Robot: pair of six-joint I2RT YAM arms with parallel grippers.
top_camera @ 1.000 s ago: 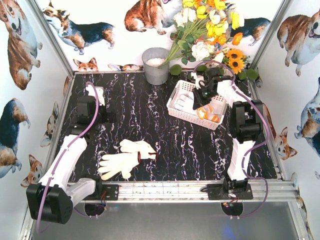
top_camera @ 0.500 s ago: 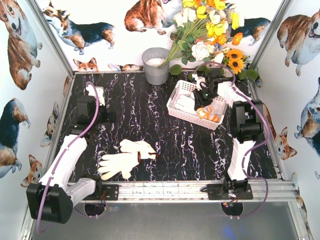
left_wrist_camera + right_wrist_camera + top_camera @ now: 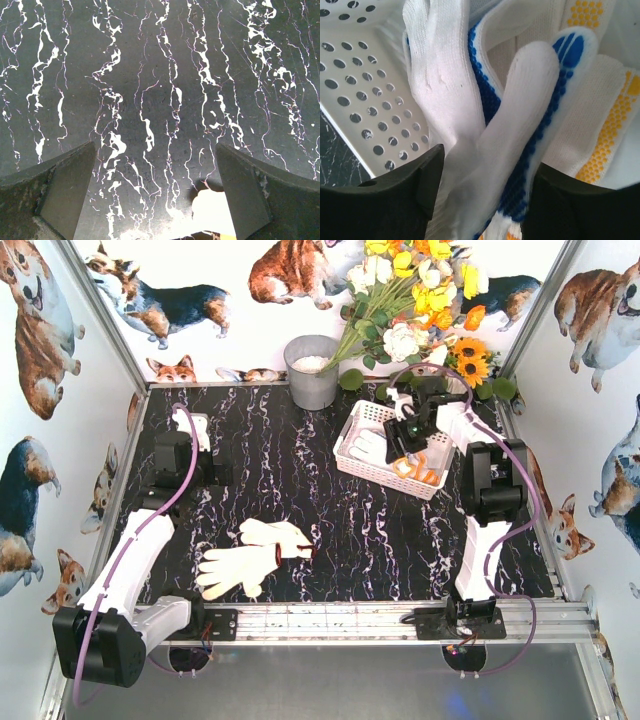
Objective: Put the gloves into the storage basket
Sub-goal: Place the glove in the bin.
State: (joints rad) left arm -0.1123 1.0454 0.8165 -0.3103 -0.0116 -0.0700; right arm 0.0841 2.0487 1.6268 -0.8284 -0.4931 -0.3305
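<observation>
The white lattice storage basket stands at the back right of the black marbled table. My right gripper hangs low inside it. In the right wrist view its jaws stand apart, open, around a white glove with blue dots that lies on other gloves with yellow dots. Two cream gloves lie overlapped on the table at the near centre-left. My left gripper is wide open over bare table at the left, with a white scrap at the bottom of its view.
A grey metal bucket stands at the back centre. A bunch of artificial flowers overhangs the back right corner, just behind the basket. Printed walls close in the table on three sides.
The right gripper's jaws have spread apart over the basket, letting go of the blue-dotted glove, which now rests among the others. The left arm has not moved.
</observation>
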